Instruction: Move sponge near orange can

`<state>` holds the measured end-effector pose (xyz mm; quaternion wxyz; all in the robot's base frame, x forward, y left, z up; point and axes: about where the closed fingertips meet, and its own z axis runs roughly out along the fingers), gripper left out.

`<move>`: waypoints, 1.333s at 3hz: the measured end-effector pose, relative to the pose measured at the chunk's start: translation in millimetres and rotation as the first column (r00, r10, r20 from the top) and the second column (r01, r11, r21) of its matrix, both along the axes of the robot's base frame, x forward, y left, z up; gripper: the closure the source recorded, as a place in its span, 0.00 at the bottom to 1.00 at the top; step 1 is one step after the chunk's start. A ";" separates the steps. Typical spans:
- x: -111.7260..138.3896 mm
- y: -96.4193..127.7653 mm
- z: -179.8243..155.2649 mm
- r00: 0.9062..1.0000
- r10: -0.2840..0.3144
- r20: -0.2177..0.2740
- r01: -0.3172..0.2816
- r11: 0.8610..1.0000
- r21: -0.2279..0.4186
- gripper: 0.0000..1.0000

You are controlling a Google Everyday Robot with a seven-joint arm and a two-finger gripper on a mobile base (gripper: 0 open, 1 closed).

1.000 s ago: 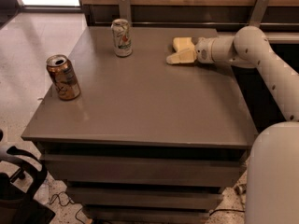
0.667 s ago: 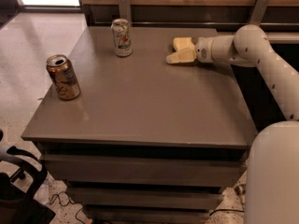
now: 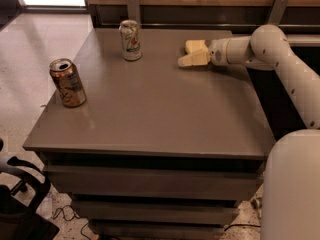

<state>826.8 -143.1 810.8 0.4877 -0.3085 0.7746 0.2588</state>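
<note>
The orange can (image 3: pixel 67 82) stands upright near the table's left edge, with its top open. My gripper (image 3: pixel 190 55) reaches in from the right and sits low over the far right part of the table (image 3: pixel 160 114). A pale yellow block, the sponge (image 3: pixel 195 46), is right at the gripper's tip, on or just above the tabletop. I cannot tell whether the gripper holds it or only touches it. The sponge is far from the orange can, across the width of the table.
A white-and-green drink can (image 3: pixel 130 40) stands upright at the far middle-left of the table, between the sponge and the orange can. A wood-panelled wall with metal brackets runs behind the table. A dark chair base (image 3: pixel 20 199) is on the floor at the lower left.
</note>
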 end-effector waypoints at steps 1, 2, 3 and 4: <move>0.0 0.0 0.0 1.000 0.000 0.000 0.000 1.000 0.000 0.00; 0.1 0.0 0.0 1.000 0.000 0.000 0.000 1.000 0.000 0.00; 0.1 0.0 0.0 1.000 0.000 0.000 0.000 1.000 0.000 0.00; 0.1 0.0 0.0 1.000 0.000 0.000 0.000 1.000 0.000 0.00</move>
